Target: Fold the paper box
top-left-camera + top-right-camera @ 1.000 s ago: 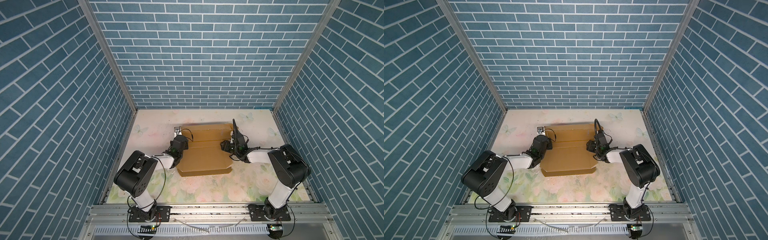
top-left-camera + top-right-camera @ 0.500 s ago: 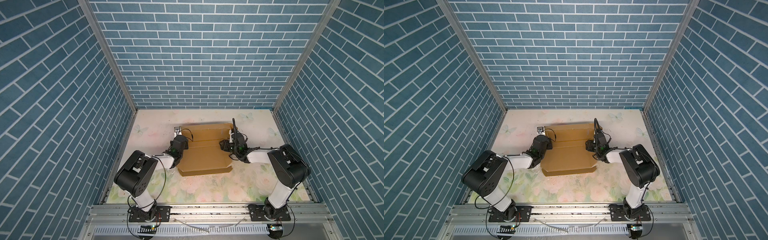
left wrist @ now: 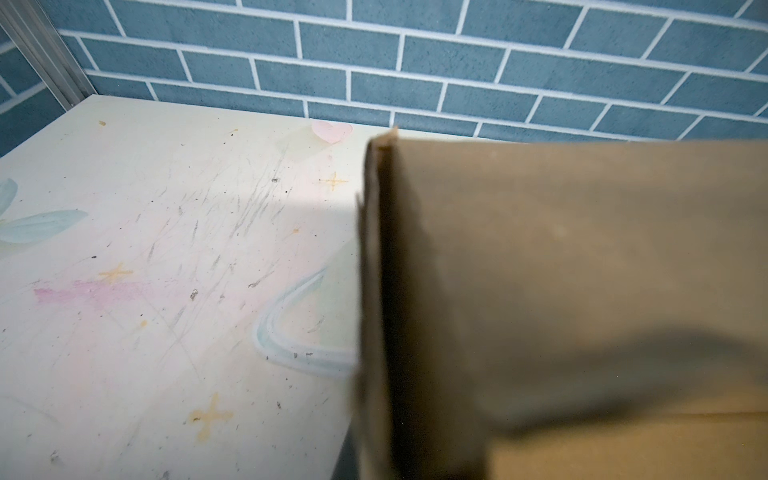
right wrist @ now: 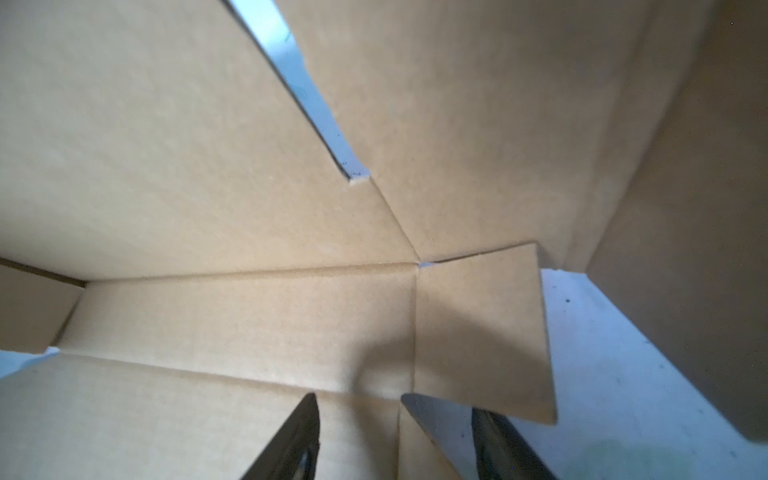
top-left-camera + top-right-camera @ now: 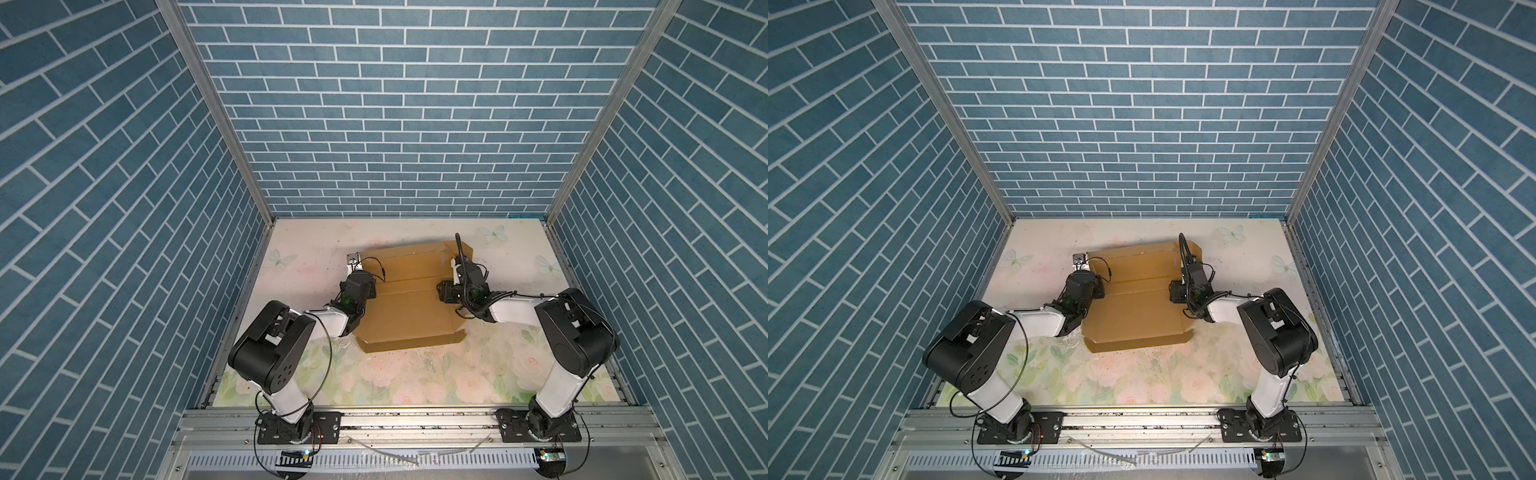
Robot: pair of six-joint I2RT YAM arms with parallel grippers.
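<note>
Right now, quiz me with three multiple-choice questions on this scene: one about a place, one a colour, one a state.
1. Where is the box?
A) on the table
B) on the front rail
C) against the back wall

2. What colour is the box?
A) white
B) brown
C) blue

3. How stand the jaws of the right gripper?
A) apart
B) shut tight
C) out of view

Answers: 1 A, both top views show it lying on the table; 2 B, it is plain brown cardboard; 3 A, the right wrist view shows a gap between its fingers.
</note>
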